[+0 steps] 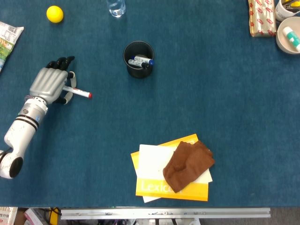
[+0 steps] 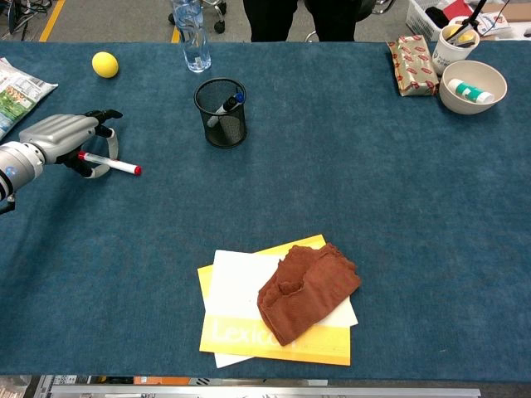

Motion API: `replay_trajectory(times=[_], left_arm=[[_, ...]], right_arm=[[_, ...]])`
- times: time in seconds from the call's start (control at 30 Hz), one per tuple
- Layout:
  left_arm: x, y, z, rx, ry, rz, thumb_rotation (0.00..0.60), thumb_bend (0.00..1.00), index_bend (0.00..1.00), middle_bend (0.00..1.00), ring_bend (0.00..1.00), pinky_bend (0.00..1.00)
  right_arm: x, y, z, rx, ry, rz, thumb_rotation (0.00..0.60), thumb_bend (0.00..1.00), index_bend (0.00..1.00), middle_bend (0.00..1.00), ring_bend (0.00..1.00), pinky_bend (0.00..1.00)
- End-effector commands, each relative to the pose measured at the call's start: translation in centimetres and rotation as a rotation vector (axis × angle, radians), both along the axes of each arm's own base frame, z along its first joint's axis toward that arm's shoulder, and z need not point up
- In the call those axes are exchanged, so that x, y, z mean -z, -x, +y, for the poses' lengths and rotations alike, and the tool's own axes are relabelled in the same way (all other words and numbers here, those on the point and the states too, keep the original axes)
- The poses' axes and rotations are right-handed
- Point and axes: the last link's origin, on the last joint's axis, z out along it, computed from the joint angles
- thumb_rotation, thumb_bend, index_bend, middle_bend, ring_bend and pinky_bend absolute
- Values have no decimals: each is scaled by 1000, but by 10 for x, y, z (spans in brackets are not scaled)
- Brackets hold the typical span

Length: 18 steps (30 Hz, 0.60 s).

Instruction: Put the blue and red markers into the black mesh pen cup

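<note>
Now red marker (image 1: 76, 91) under left hand (image 1: 50, 83)

- The head view is taken from above, looking almost straight down on the blue table (image 1: 225, 93), whose near edge is seen along the bottom of the frame.
- The chest view is taken from lower down at the near edge, facing forward at a slant, so that the table's far edge and the floor beyond are seen along the top.
- Both views share most of the tabletop: the black mesh pen cup (image 1: 138, 59) (image 2: 221, 113) upper centre, the left hand (image 1: 49, 84) (image 2: 62, 133) at left, the yellow book (image 1: 171, 187) (image 2: 274, 340) lower centre, and the yellow ball (image 1: 55, 14) (image 2: 104, 64) upper left.
</note>
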Motion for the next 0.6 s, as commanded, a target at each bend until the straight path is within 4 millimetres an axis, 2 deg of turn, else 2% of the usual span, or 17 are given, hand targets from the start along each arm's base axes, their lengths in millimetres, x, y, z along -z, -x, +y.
replay_trajectory(times=[0.03,0.43,0.6], left_arm=[[-1,-1,-1,1,-5,-9,600,376,522,0,0,127],[-5,-14,-3,16,-28,-87,600,389,561,0,0,127],[-13,-30,2,-10,-63,-215,600,405,560,0,0,127]], right_arm=[[0,0,0,0,0,0,600,0,277,285,293,420],[1,0,0,1,-2,1,600,0,277,285,293,420],[1,0,0,-1,-2,1,600,0,277,285,293,420]])
